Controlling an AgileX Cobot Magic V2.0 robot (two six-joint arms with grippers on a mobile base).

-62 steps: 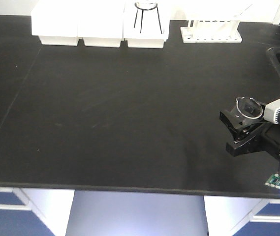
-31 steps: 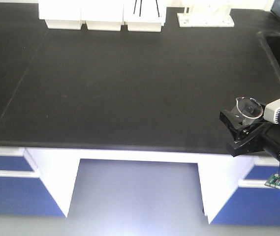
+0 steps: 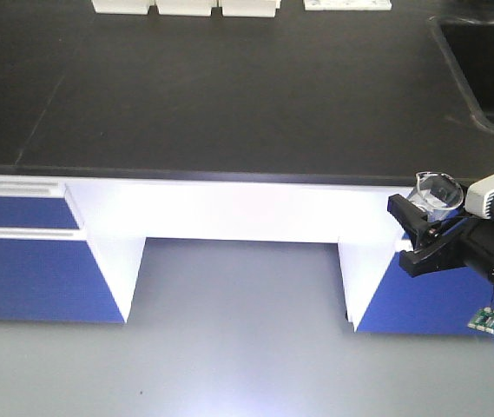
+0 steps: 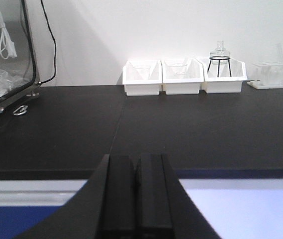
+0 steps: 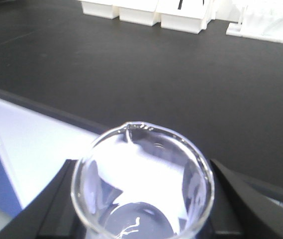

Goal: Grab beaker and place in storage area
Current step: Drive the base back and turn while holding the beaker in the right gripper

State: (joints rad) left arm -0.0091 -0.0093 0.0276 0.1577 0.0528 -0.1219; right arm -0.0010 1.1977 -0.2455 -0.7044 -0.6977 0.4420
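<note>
The beaker is a small clear glass with a pouring lip, held upright off the bench's front edge at the right of the front view. My right gripper is shut on it, black fingers on either side of its wall. In the right wrist view the beaker's open mouth fills the lower frame between the right gripper's fingers. My left gripper is shut with nothing in it, facing the bench edge. The storage area is out of view.
A black benchtop lies ahead with white trays, a flask on a black tripod, a white rack and a sink. Below it are blue cabinets, a knee gap and grey floor. A clear-sided box stands far left.
The whole view has backed away from the bench: the benchtop slid up the frame, and the cabinets and floor came into sight. The right gripper still holds the beaker at the same spot.
</note>
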